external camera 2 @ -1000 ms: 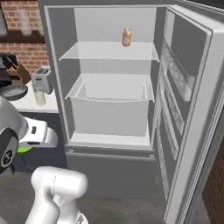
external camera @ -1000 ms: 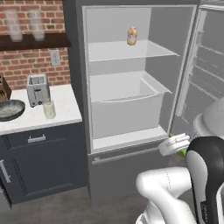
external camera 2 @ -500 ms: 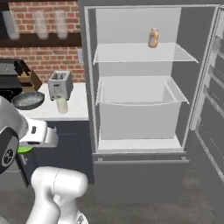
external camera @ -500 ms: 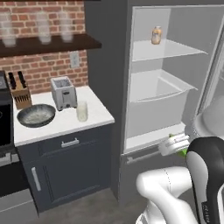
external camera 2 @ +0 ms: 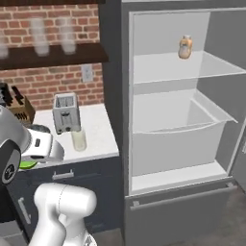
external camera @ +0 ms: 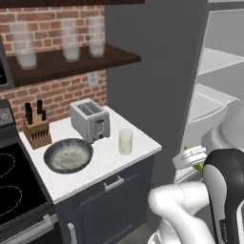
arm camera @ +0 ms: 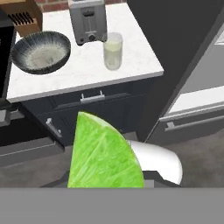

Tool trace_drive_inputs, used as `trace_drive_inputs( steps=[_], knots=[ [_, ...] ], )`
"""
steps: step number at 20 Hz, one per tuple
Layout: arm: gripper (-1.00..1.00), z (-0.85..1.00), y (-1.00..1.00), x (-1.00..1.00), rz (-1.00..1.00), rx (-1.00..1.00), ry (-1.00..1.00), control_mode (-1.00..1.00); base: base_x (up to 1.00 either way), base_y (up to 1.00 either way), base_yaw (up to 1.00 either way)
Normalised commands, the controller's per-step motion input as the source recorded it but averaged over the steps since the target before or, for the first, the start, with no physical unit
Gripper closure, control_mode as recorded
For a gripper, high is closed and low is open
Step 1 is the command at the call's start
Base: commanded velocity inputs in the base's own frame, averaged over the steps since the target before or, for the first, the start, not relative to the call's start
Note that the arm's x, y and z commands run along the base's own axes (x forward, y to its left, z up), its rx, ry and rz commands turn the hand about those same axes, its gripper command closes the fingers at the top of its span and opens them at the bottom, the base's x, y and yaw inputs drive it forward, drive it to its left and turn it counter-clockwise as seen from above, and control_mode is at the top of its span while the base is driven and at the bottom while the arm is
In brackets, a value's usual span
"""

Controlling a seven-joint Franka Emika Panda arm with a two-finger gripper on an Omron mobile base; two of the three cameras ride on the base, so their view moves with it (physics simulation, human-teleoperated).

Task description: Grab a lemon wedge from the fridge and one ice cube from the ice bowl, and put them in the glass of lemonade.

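Observation:
In the hand view a yellow-green lemon wedge (arm camera: 103, 157) sits large at the bottom, and my gripper (external camera: 194, 161) is shut on it, with the fingertips hidden behind it. A sliver of the lemon wedge (external camera: 200, 166) peeks out beside the hand, low in front of the fridge (external camera: 219, 86). The fridge (external camera 2: 173, 110) stands open with white shelves. On the white counter stands the glass of lemonade (external camera: 125, 141), near the front edge. The ice bowl (external camera: 68, 155) lies to its left. From the hand, the glass of lemonade (arm camera: 113, 50) and ice bowl (arm camera: 40, 51) are far ahead and below.
A toaster (external camera: 90, 120) stands behind the glass and a knife block (external camera: 37, 128) against the brick wall. A black stove (external camera: 14, 181) adjoins the counter on the left. Clear glasses (external camera: 71, 47) line a dark shelf above. A small orange bottle (external camera 2: 185, 46) sits on the top fridge shelf.
The whole picture has shifted: the base has driven left, so the counter now lies ahead and the fridge has slid right. The wedge stays in my gripper.

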Motion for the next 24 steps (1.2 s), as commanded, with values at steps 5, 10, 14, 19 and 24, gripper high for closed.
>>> trace_drive_inputs(
  steps=[5,10,14,19,24],
  knots=[
    [1.00,0.00,0.00,0.00,0.00,0.00,0.00,1.00,0.52,1.00,-0.44],
    [1.00,0.00,0.00,0.00,0.00,0.00,0.00,1.00,0.25,0.99,-0.46],
    [1.00,0.00,0.00,0.00,0.00,0.00,0.00,1.00,0.05,0.80,-0.43],
    [1.00,0.00,0.00,0.00,0.00,0.00,0.00,1.00,0.05,0.45,-0.19],
    [1.00,0.00,0.12,0.01,-0.01,0.00,0.00,-1.00,0.00,0.00,0.00]
  ],
)
